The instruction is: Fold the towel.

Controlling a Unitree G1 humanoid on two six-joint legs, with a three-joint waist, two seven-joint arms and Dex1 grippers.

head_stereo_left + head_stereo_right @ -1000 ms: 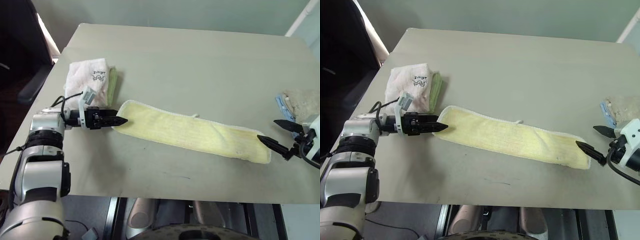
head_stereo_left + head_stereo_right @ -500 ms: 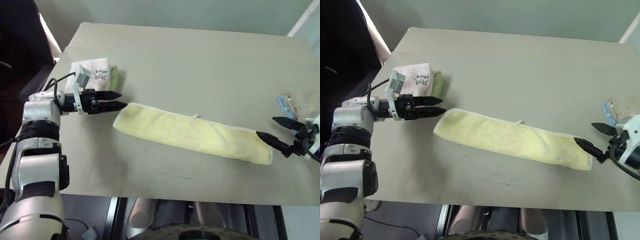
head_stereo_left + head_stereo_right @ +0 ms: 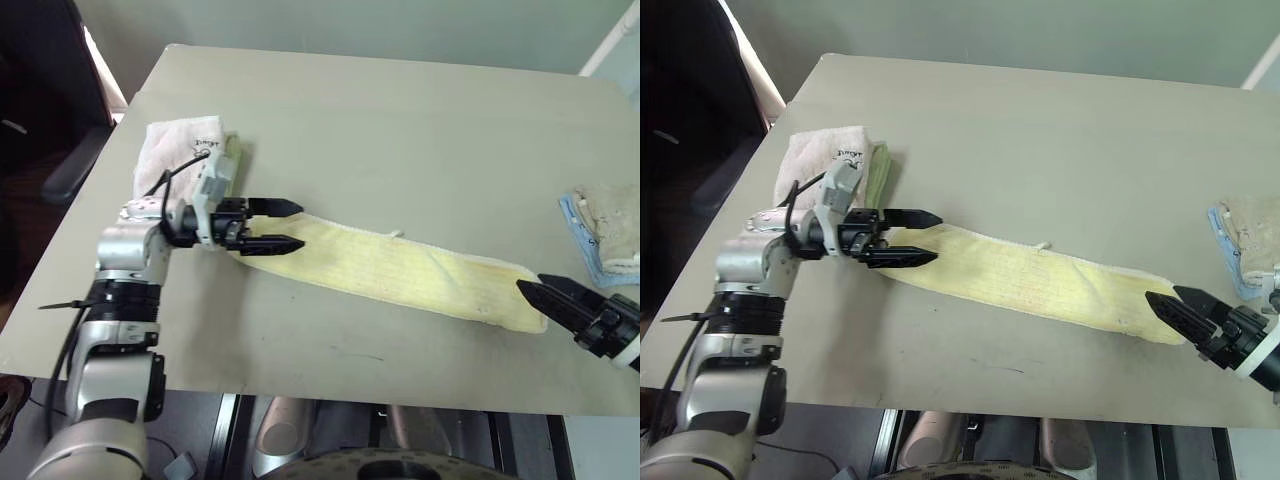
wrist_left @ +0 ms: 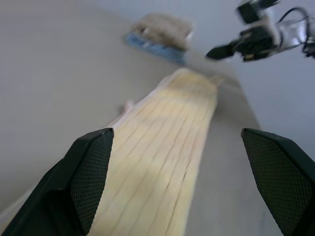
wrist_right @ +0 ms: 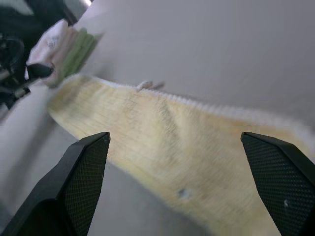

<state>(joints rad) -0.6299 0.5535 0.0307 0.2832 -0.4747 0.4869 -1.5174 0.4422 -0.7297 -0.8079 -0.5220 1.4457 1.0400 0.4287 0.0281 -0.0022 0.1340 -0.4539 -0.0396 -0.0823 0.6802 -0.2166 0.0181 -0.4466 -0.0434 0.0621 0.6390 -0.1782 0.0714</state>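
The towel is a long pale yellow strip lying flat on the table, running from left to lower right, with a small white tag on its far edge. My left gripper points to the right over the towel's left end, open, with nothing between its fingers. The towel stretches away between them in the left wrist view. My right gripper is open at the towel's right end, near the table's front edge, pointing along the towel. I cannot tell whether either gripper touches the cloth.
A folded pink-white towel lies on a green cloth at the back left, just behind my left arm. Beige and blue folded cloths sit at the right edge. A dark chair stands left of the table.
My left gripper swung right from beside the towel's left end to above it and rolled. My right gripper rolled and drew back toward the table's front edge. The towel stayed put.
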